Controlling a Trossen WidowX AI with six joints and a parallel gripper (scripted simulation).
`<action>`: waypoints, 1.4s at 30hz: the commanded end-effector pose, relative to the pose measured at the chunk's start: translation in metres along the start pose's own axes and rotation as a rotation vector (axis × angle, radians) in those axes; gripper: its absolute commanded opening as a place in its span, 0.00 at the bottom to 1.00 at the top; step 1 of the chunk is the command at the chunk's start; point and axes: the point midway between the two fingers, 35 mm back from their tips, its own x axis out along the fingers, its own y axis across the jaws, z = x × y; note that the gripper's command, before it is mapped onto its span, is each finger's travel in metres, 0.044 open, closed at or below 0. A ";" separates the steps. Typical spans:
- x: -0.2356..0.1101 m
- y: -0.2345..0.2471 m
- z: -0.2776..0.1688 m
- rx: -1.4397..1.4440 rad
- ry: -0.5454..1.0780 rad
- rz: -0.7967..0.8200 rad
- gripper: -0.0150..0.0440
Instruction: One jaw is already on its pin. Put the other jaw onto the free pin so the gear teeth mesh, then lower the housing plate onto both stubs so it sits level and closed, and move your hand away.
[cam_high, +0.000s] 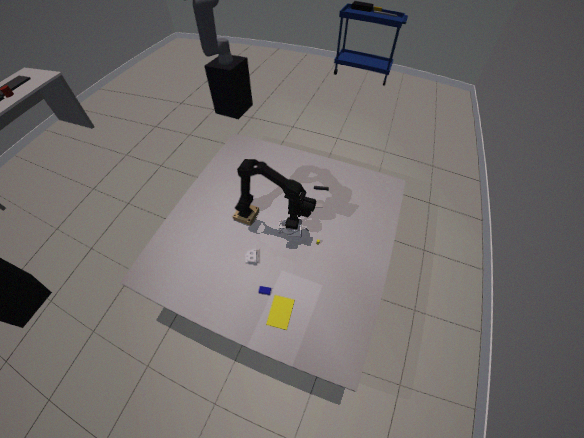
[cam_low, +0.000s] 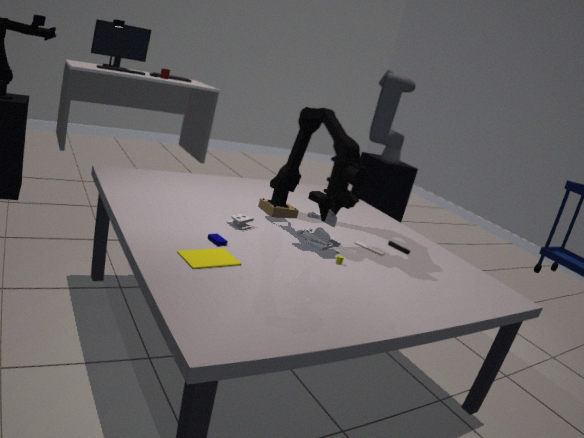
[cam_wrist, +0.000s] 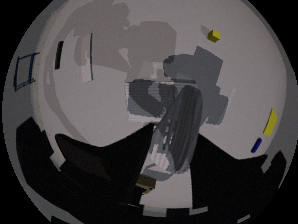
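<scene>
Because the loose jaw (cam_low: 330, 218) (cam_wrist: 186, 131) looks light, stiff and perhaps slick, gripping its flat sides clear of the teeth seems wisest; the pincer (cam_high: 292, 225) (cam_low: 326, 218) (cam_wrist: 175, 131) has it pinched, pointing towards one o'clock in the wrist view. Seen from above, the arm (cam_high: 272, 176) (cam_low: 340, 140) arches to four o'clock of its base (cam_high: 240, 220) (cam_low: 287, 212), pincer downward, above the part-built mechanism (cam_low: 317, 239) (cam_wrist: 131, 118)

So in the exterior view the cube (cam_high: 318, 242) (cam_low: 339, 260) (cam_wrist: 214, 36) sits right of the sheet (cam_high: 280, 312) (cam_low: 209, 258) (cam_wrist: 270, 122), both on the table (cam_high: 200, 260) (cam_low: 320, 305) (cam_wrist: 250, 75).
</scene>
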 end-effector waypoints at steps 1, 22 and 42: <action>0.000 0.012 -0.005 -0.009 -0.005 0.004 0.48; 0.002 0.028 -0.011 -0.027 -0.004 0.006 0.48; 0.002 0.038 -0.014 0.004 -0.004 0.007 0.48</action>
